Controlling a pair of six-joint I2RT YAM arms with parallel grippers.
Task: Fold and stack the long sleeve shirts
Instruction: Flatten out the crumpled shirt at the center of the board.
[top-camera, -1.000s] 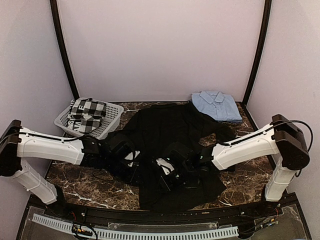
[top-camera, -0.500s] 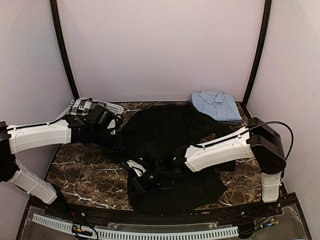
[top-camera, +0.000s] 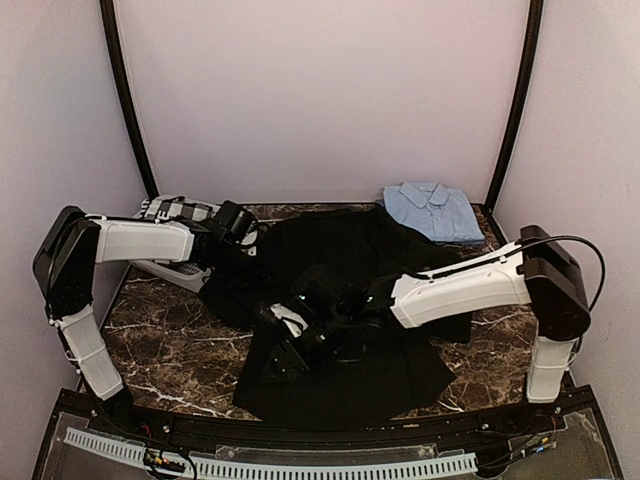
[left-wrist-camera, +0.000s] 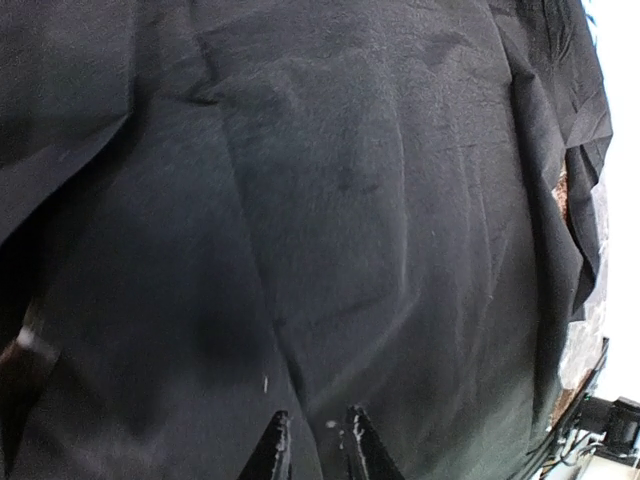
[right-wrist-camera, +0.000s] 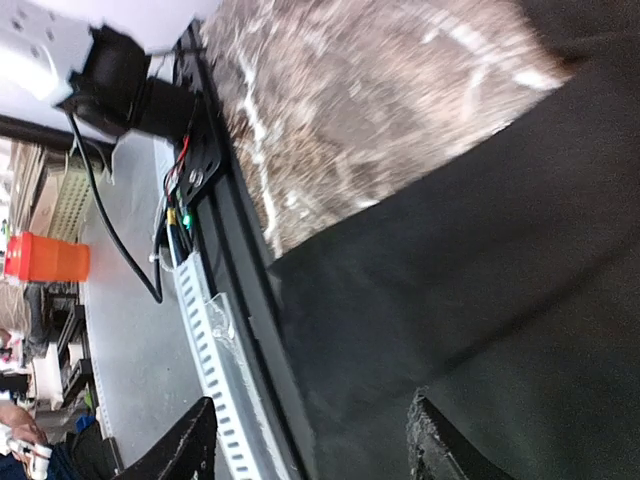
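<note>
The black long sleeve shirt (top-camera: 340, 250) lies spread over the middle of the marble table (top-camera: 170, 340). The light blue long sleeve shirt (top-camera: 432, 210) lies folded at the back right. My left gripper (top-camera: 240, 233) is at the black shirt's back-left edge. In the left wrist view its fingers (left-wrist-camera: 275, 452) stand close together, closing over the black cloth (left-wrist-camera: 350, 200) but not yet pinching it. My right gripper (top-camera: 278, 358) reaches across to the shirt's front-left part. It hangs open (right-wrist-camera: 315, 445) above the black cloth (right-wrist-camera: 480, 250) with nothing between its fingers.
A grey basket (top-camera: 168, 270) holding a black-and-white checked cloth (top-camera: 175, 208) stands at the back left, partly behind my left arm. The table's front rail and cable duct (right-wrist-camera: 215, 330) run just beside the shirt's near hem.
My right gripper has moved left and opened, letting go of the black cloth at the front left. My left arm has swung from the middle to the back left.
</note>
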